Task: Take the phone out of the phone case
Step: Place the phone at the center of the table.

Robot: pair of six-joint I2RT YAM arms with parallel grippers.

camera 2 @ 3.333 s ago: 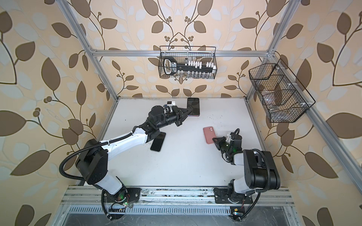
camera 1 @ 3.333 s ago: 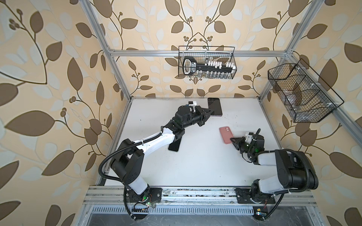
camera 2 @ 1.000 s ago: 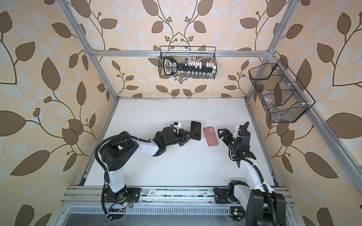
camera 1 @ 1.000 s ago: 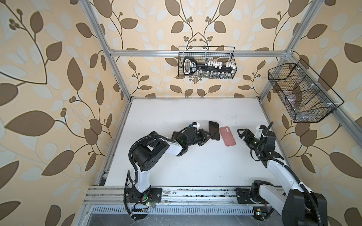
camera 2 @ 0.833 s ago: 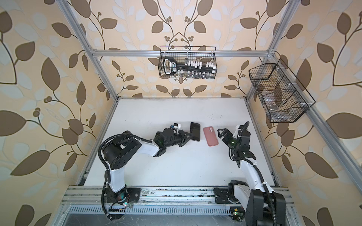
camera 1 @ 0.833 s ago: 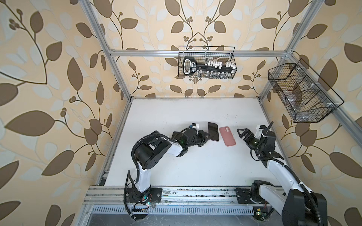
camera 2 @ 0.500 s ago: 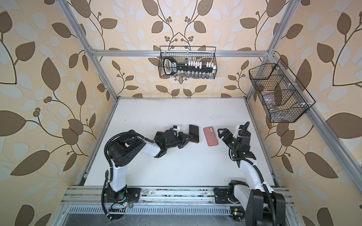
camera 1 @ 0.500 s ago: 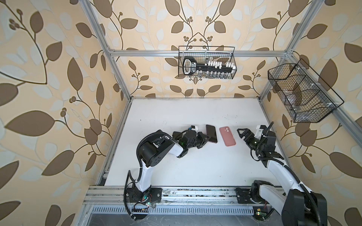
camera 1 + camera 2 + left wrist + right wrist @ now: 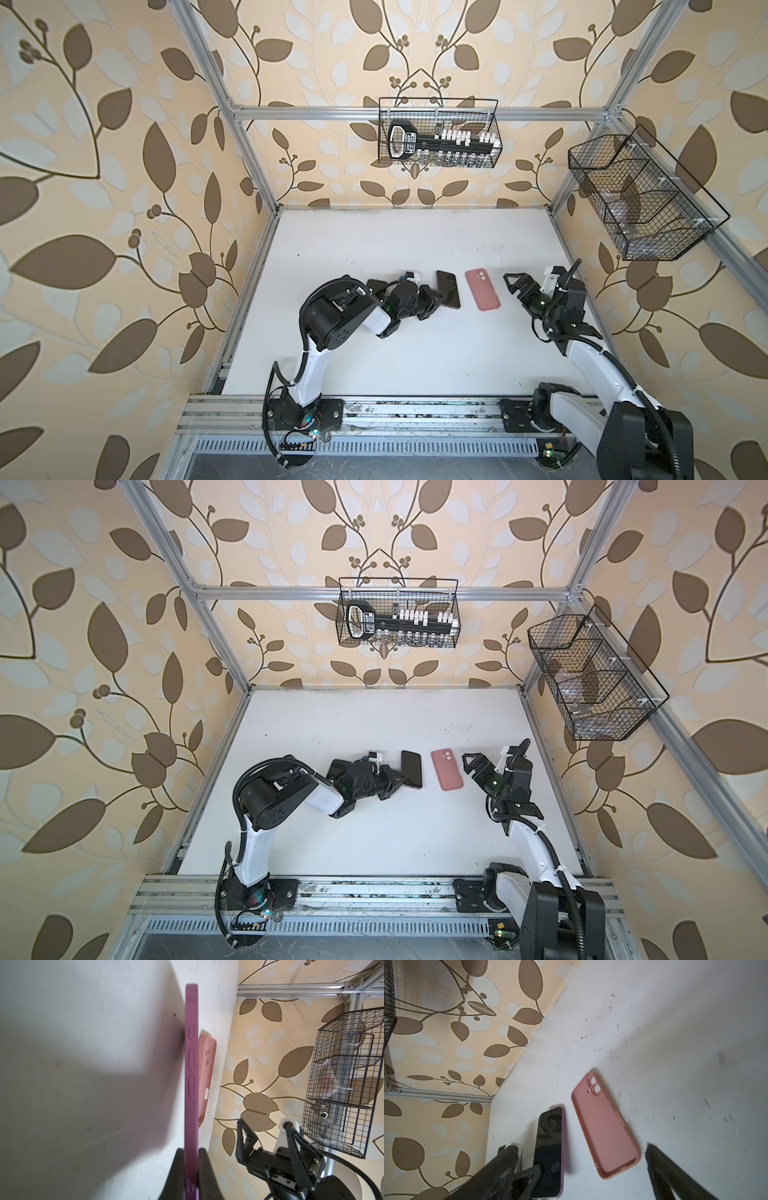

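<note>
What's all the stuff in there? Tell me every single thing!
table: one, white, under everything.
phone: one, black screen with purple edge, middle of the table.
case: one, pink, empty, lying right of the phone, not touching it.
dark flat thing: one, black, left of the phone, partly hidden; maybe another phone.
baskets: two, black wire; back basket on the far wall, side basket on the right wall.
left gripper: one, black, shut on the phone.
right gripper: one, black, open, empty, right of the case.

Purple phone (image 9: 411, 769), screen up, is beside the empty pink case (image 9: 446, 769).
</note>
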